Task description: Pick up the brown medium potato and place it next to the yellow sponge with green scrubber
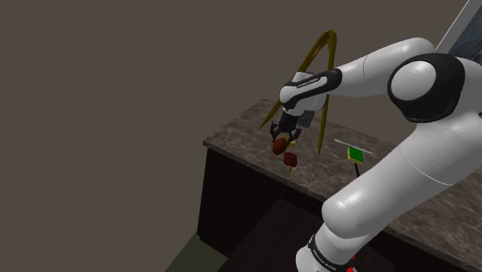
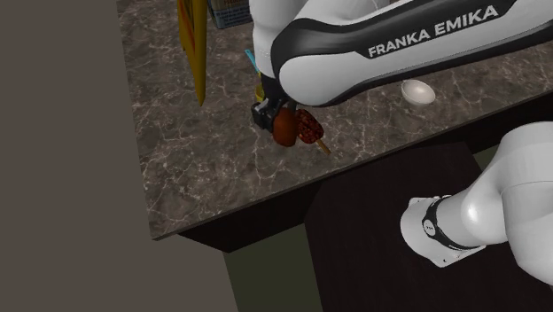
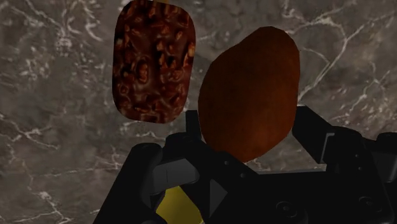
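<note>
The hand (image 3: 248,130) is grasping the brown potato (image 3: 251,89). Its two black fingers (image 3: 310,130) are pressing on the potato's sides. The potato is sticking out past the fingertips, so only its back part is being pinched. It is round and smooth, so I think it could be slipping out if the hand is turning or going too fast.

The potato is hanging low over the desk (image 2: 204,168). I cannot tell if it is touching the top. A dark brown bar on a stick (image 3: 154,60) is lying just beside it. If the hand is sliding sideways before going up, it could be pushing that bar along.

The yellow sponge with its green top (image 1: 356,154) is sitting well apart from the potato, toward the shoulder view's right. The potato could be rolling away when it is let go there, or landing on the sponge, not beside it.

Long yellow bent things (image 1: 317,48) are standing close behind the hand. A big swing could be hitting them.

The white arm (image 1: 417,154) is rising from the shoulder view's lower right, bending at a big round joint, and reaching left. The hand is pointing down at the desk.
</note>
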